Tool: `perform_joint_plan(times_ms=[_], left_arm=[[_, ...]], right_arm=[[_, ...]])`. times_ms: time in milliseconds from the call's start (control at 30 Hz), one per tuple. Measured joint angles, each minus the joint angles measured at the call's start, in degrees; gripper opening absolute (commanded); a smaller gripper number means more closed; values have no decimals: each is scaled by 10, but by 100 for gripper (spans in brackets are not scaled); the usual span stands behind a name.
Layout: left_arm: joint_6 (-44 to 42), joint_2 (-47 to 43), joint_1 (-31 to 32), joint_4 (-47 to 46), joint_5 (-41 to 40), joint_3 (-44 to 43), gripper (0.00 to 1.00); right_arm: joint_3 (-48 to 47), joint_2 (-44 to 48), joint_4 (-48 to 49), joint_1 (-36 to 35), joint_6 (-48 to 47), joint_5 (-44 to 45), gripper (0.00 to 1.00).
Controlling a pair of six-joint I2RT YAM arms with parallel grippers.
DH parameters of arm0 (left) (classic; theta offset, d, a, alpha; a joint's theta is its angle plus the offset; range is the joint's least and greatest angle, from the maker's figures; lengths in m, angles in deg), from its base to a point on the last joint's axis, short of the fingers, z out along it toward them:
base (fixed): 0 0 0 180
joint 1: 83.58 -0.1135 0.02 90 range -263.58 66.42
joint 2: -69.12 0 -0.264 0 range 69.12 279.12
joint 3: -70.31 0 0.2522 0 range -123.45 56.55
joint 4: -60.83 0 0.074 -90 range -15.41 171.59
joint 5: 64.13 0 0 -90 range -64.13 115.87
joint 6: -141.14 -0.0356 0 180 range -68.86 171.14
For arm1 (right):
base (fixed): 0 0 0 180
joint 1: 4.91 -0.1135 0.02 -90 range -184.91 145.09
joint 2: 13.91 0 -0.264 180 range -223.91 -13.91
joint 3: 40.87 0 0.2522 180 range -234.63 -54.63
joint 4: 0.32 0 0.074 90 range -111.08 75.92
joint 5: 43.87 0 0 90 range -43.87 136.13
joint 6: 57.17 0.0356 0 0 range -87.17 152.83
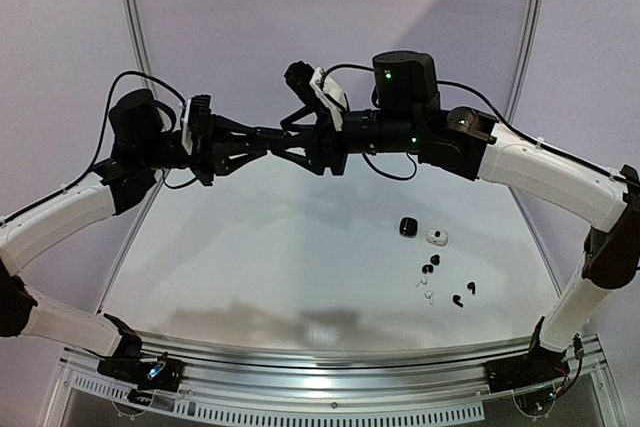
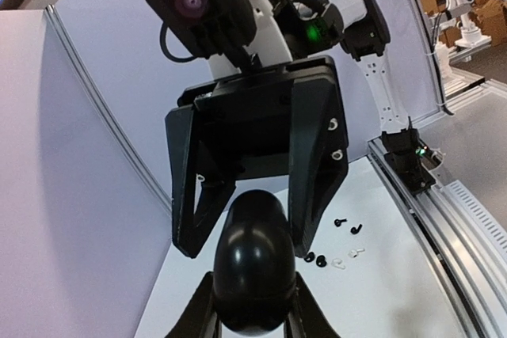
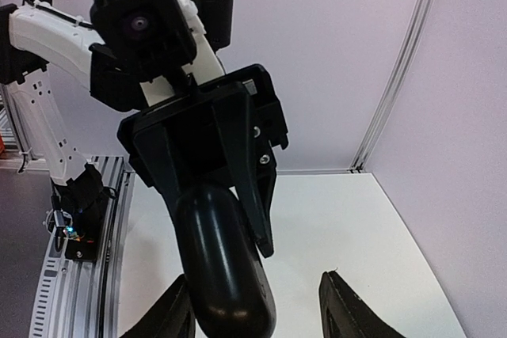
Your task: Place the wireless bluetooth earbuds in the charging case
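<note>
Left hand point(image 2: 253, 300) clamped on a glossy black charging case point(image 2: 253, 263) held aloft; right hand point(image 3: 260, 304) facing it, part open, gripping nothing; further right on the white surface point(image 1: 280, 247): small black case point(image 1: 408, 227), white case point(image 1: 436, 237), scattered wireless bluetooth earbuds point(image 1: 432, 269) just beside them.

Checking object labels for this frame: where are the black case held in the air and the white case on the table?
Black case point(image 2: 253, 263): left wrist view, on its glossy rounded front.
White case point(image 1: 436, 237): top view, on its upper face.
</note>
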Motion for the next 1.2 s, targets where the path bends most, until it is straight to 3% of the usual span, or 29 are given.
perform_joint_plan(times_ms=[300,533,767,1067,1200], left_arm=[[-110,-2,-3,71,-4,0,0],[-129,-2,-2,87,-3,0,0],[-95,-2,-2,82,3,0,0],[55,-2,-3,19,11,26,0],[94,-2,-4,8,12,32,0]], right_arm=[[-8,-5,1,1,11,5,51],[-12,-9,6,6,17,9,51],[-12,-15,5,9,30,6,50],[-43,-35,-21,19,62,-17,49],[-48,-41,-23,25,74,-35,53]])
